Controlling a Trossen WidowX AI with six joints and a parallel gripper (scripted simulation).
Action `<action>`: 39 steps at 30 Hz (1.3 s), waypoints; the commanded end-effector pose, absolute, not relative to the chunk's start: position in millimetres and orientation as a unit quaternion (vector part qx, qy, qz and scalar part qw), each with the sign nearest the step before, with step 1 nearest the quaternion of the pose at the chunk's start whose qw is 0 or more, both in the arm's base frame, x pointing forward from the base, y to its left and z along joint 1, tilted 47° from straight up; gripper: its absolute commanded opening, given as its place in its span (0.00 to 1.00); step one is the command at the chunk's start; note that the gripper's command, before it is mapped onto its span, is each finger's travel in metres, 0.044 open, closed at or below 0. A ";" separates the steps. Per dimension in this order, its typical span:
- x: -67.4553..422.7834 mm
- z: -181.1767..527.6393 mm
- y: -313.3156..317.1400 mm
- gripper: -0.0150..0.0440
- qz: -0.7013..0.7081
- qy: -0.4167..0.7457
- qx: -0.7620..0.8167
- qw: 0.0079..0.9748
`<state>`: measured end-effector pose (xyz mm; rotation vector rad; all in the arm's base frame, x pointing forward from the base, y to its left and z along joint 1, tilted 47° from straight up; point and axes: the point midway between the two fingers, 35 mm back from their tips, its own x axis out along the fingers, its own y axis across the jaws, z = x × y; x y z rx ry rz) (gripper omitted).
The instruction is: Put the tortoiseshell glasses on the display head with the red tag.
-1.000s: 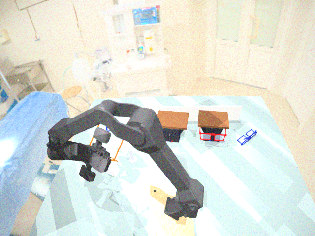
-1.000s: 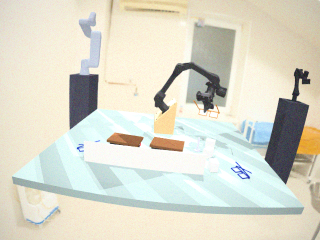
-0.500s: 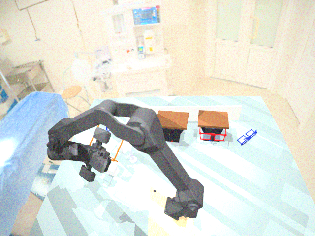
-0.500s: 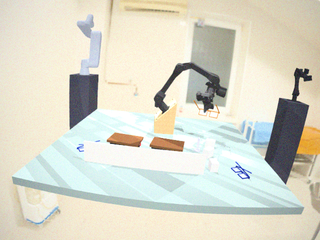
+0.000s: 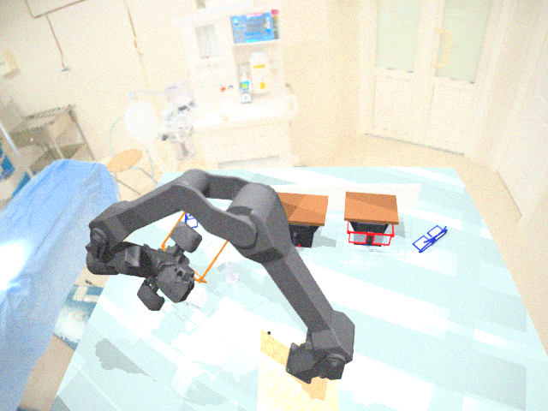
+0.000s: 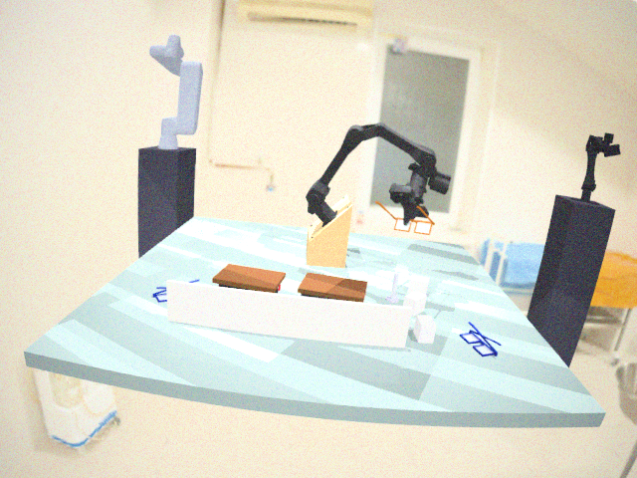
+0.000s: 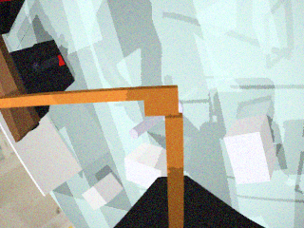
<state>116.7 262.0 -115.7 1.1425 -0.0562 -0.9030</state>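
Note:
My gripper [image 5: 196, 277] [image 6: 410, 218] is shut on the tortoiseshell glasses [image 5: 217, 260] [image 6: 408, 225] [image 7: 170, 146], thin orange frames, and holds them high above the table's left side. The display head with the red tag [image 5: 304, 234] [image 7: 40, 68] is a black block under a brown top [image 6: 332, 287]; it stands well to the right of the gripper in the top view, partly behind my arm. The red tag [image 7: 61, 60] shows on its face. The other head [image 5: 371, 207] [image 6: 249, 278] stands beside it and wears red glasses [image 5: 371, 239].
A long white wall [image 6: 288, 314] stands by the heads. Blue glasses [image 5: 430, 239] [image 6: 481, 342] lie on the table, another blue pair [image 5: 191, 219] [image 6: 161, 294] elsewhere. White blocks [image 6: 424, 329] [image 7: 250, 155] lie below the gripper. A tan wedge [image 6: 328, 241] holds the arm's base.

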 end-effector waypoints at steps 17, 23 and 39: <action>146.2 -96.0 247.6 0.25 -0.416 -0.192 0.754 0.470; 154.6 -90.5 241.7 0.25 -0.403 -0.245 0.800 0.371; 175.6 -76.2 223.8 0.25 -0.331 -0.379 0.860 0.089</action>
